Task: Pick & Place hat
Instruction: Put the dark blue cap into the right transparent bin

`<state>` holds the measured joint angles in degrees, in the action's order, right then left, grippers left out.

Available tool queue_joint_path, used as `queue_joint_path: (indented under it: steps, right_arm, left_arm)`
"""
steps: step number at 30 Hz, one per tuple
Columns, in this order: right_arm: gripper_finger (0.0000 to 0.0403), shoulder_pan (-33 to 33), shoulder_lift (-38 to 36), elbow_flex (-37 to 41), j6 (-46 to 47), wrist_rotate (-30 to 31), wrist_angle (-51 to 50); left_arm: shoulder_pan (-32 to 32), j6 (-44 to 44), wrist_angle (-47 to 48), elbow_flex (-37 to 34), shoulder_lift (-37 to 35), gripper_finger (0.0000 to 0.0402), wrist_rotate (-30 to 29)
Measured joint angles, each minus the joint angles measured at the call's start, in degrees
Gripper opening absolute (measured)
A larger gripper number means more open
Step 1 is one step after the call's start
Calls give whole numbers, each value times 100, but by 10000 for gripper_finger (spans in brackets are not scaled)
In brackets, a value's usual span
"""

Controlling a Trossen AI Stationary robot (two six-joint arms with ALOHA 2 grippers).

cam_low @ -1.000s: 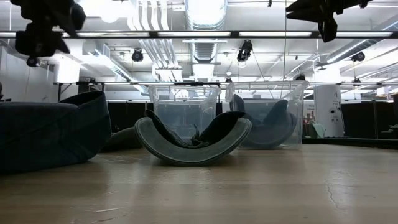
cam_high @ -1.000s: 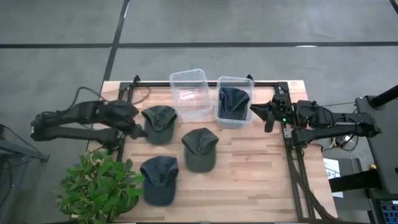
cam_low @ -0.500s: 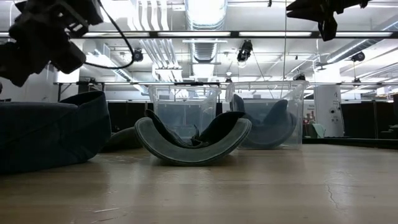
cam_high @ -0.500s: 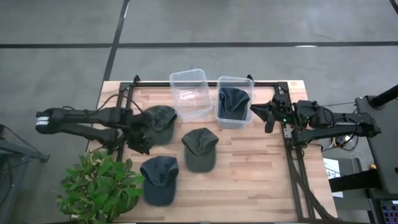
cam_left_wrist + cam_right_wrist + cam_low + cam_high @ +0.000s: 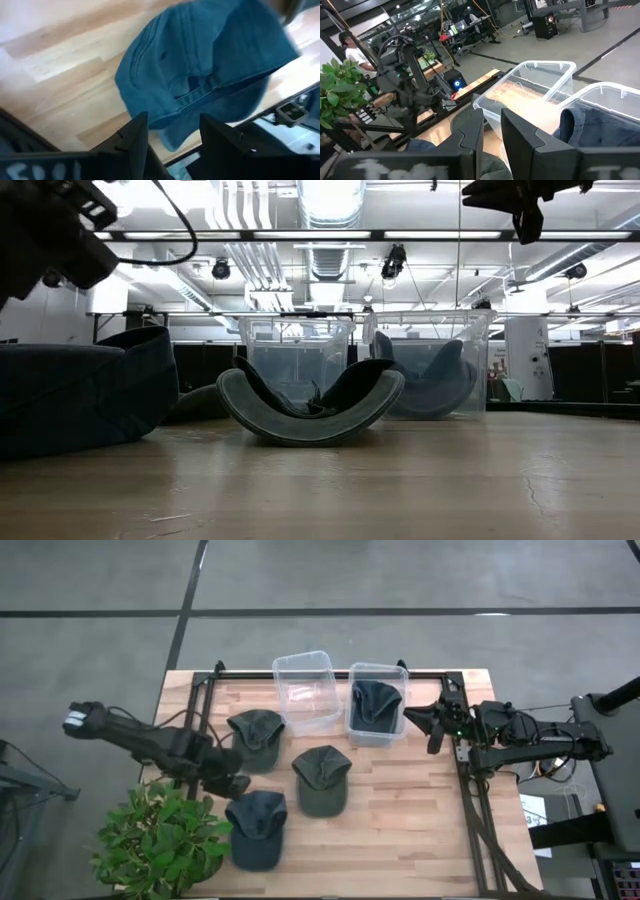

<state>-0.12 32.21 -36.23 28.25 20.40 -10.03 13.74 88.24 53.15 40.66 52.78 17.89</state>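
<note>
L gripper [image 5: 236,783], fingers apart, over the blue denim cap [image 5: 256,827]; should drop straight & pinch the crown, not the brim. R gripper [image 5: 412,718] waits, narrow gap.

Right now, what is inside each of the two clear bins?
The right bin holds one dark hat; anything beneath it is covered. The left bin shows only its bare clear bottom.
</note>
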Motion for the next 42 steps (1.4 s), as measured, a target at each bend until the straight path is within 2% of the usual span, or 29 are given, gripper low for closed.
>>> queue_joint_path:
  steps: [8, 16, 21, 25, 33, 42]
  right_arm:
    - [63, 0, 0, 0, -42, 0, -1]
    - [63, 0, 2, 1, -42, 0, -3]
    - [63, 0, 2, 1, -52, 2, -3]
    - [63, -1, 0, 0, -140, 0, -2]
    - [63, -2, 2, 0, -149, -140, -3]
    - [63, -2, -37, 0, -151, -142, 1]
  left_arm:
    - [902, 541, -365, 0, 327, 170, -46]
    - [1200, 608, -1500, -63, 779, 170, -45]
    - [1220, 780, -1505, -61, 860, 170, 328]
    - [1276, 1005, -1502, -61, 783, 170, 351]
    - [1485, 1079, -957, -80, 863, 170, -140]
    - [1610, 1592, -978, -170, 980, 170, -87]
